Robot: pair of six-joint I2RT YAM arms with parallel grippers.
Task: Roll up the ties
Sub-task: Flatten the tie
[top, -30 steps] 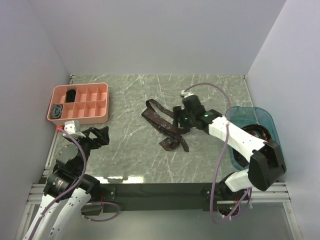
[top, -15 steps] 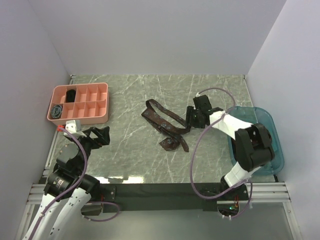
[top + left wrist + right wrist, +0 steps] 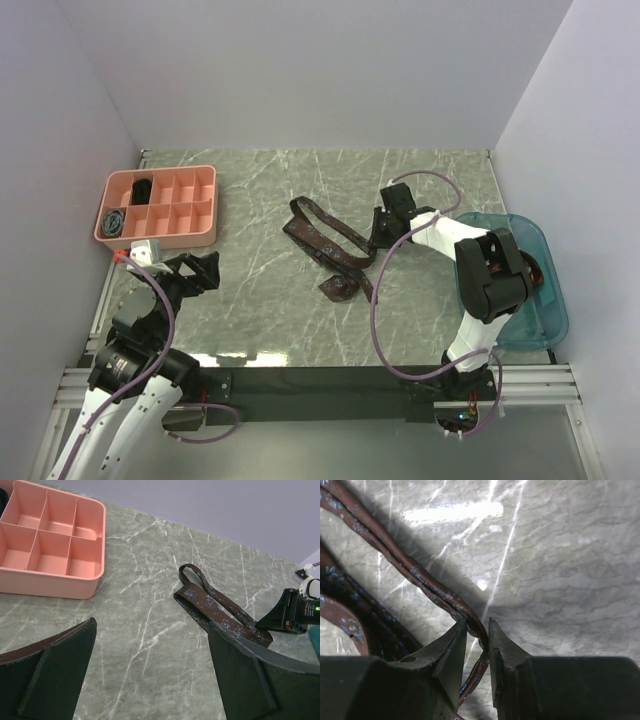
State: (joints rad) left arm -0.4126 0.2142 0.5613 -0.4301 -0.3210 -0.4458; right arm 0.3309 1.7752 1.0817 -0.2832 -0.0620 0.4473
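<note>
At mid-table, right pincer [image 3: 476, 630] seems pinched onto the tie [image 3: 437, 594]; left pincer [image 3: 151, 626] gapes wide, empty.

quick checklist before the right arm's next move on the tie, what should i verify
1. Brown tie sits between the right gripper fingertips: ok.
2. Grip fully clamped on it: cannot tell, a slight gap shows beside the fabric.
3. Left gripper open and clear of the tie: ok.
4. Tie laid out straight for rolling: not ok, it is folded and looped over itself.
5. Free compartments in the pink tray: ok, most are free.
</note>
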